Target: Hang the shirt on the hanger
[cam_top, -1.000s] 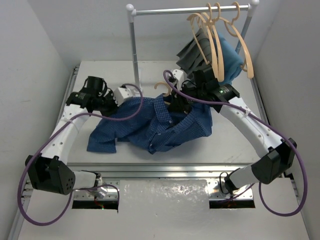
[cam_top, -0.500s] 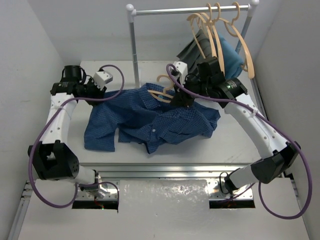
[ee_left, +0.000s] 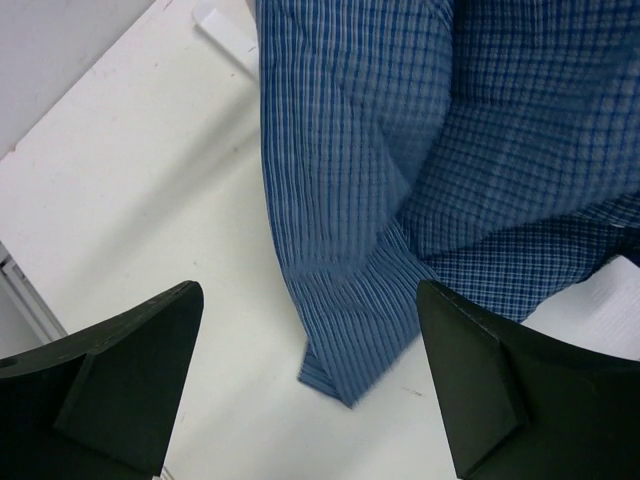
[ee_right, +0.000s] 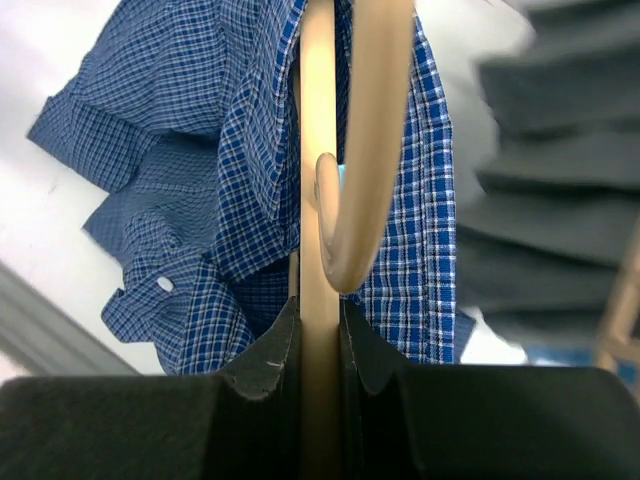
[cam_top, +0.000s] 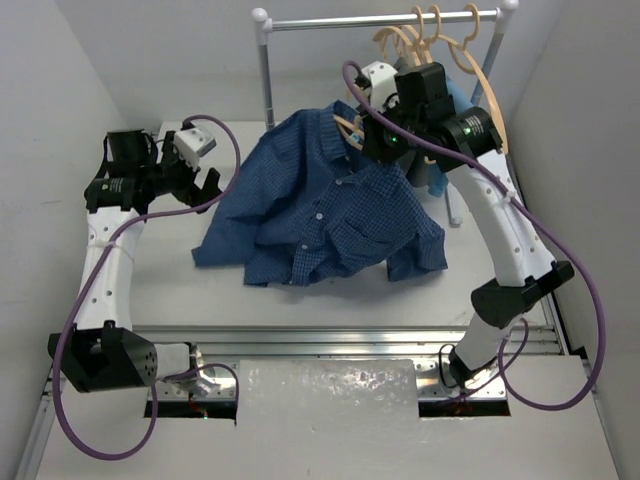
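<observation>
Hem and lower front of the shirt (cam_top: 320, 215) lie bunched on the table (cam_top: 180, 300), nearest the arm bases, while the rest of the garment rises at a slant toward the back right. Off to its left, the left gripper (cam_top: 200, 188) hangs above the table with its jaws spread wide and nothing between them. Its wrist view looks down on a loose sleeve end and grips none of it. Farther back and higher, the right gripper (ee_right: 318, 340) is clamped tight on the hanger (ee_right: 320, 120), pinching the pale wood just below the hook. The checked cloth falls on both sides of the wood and the collar sits up around the hook. The shirt looks to be already on the hanger, though whether both shoulders sit squarely over the arms is hidden by folds and by the gripper itself. Behind it stands the rack (cam_top: 380, 20), carrying other hangers (cam_top: 490, 100) and a dark grey cloth (ee_right: 560, 200). What seems left is to clear the trailing cloth off the table, settle the shoulders, and perhaps hook the hanger on the rail.
</observation>
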